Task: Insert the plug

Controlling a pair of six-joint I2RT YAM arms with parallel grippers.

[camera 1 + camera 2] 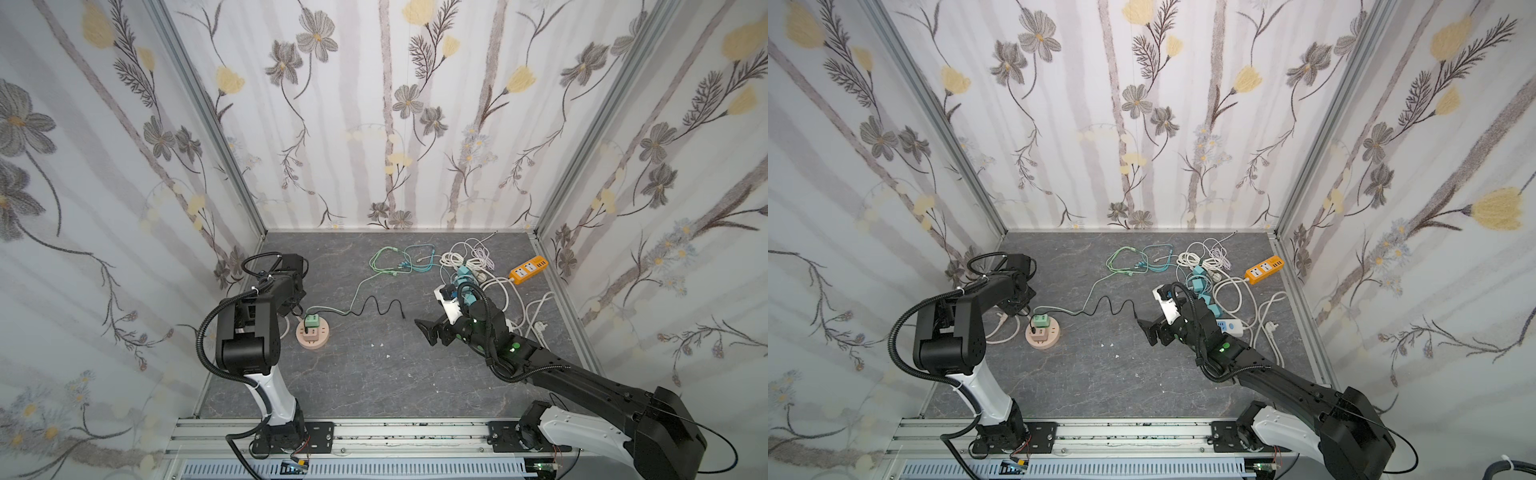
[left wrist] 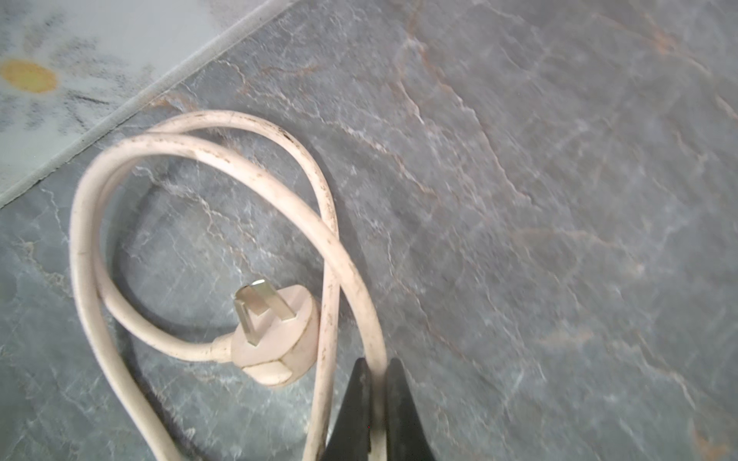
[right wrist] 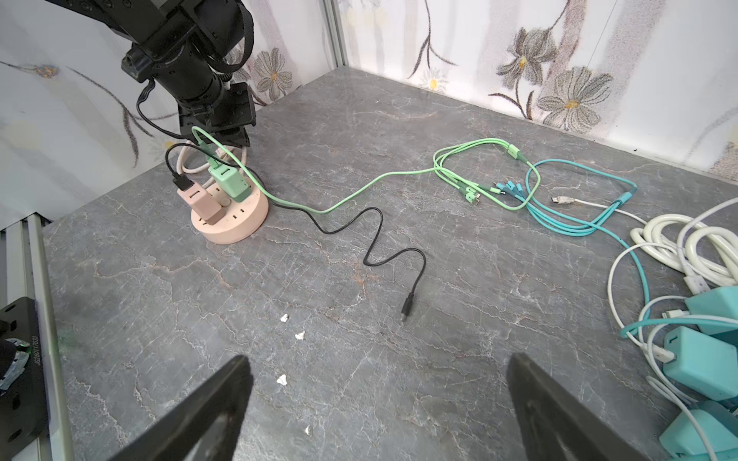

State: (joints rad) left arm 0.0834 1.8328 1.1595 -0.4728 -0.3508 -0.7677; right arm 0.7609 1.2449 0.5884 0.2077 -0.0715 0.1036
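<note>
A cream three-prong plug (image 2: 275, 339) lies prongs-up on the grey table inside a loop of its own white cord (image 2: 86, 223). My left gripper (image 2: 377, 363) is shut on that cord a short way from the plug, and the cord runs up between the black fingers (image 2: 355, 399). In both top views the left arm hides the plug; only a bit of cord (image 1: 1005, 332) shows beside the round pink power strip (image 1: 313, 334) (image 1: 1042, 334) (image 3: 229, 217). A green adapter (image 3: 229, 183) and a pink adapter (image 3: 199, 199) sit in that strip. My right gripper (image 3: 377, 367) (image 1: 430, 328) hangs open over bare table, holding nothing.
A black cable (image 3: 407, 307) and a green cable (image 3: 359, 187) trail from the round strip across the middle. Teal cables, white cords and teal adapters (image 3: 703, 359) are piled at the right. An orange power strip (image 1: 528, 269) lies by the right wall. Small white scraps (image 3: 282, 380) dot the table.
</note>
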